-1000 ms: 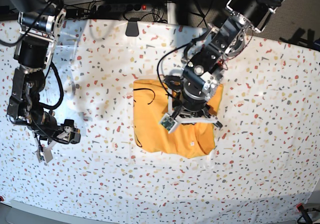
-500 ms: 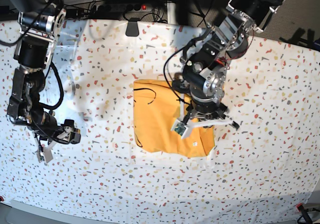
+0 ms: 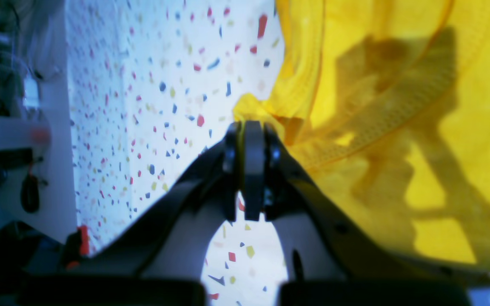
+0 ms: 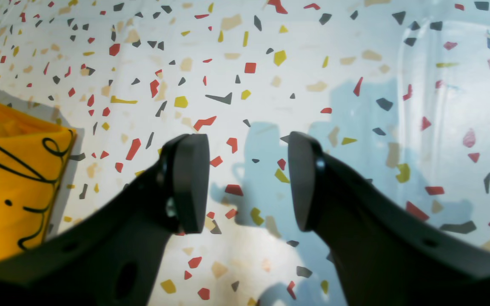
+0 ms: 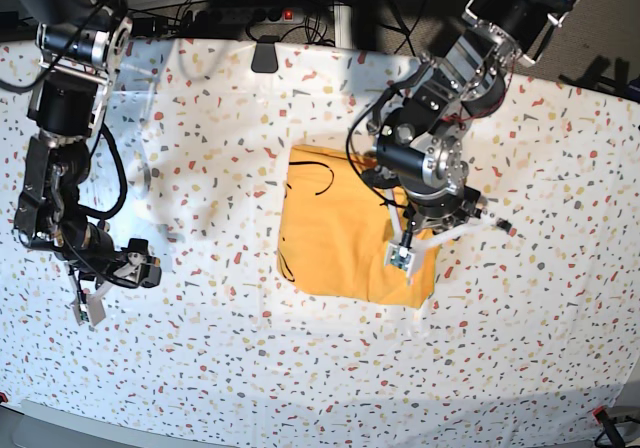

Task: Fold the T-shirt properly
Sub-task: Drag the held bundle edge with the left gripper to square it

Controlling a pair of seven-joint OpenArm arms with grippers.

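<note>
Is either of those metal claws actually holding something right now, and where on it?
Yes. The left gripper is pinched shut on a bunched edge of the T-shirt. The right gripper is open and empty.

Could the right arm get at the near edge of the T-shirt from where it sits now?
Probably yes: the right gripper is open and empty, with only bare speckled tablecloth between it and the T-shirt. The left gripper pinches the far side.
</note>
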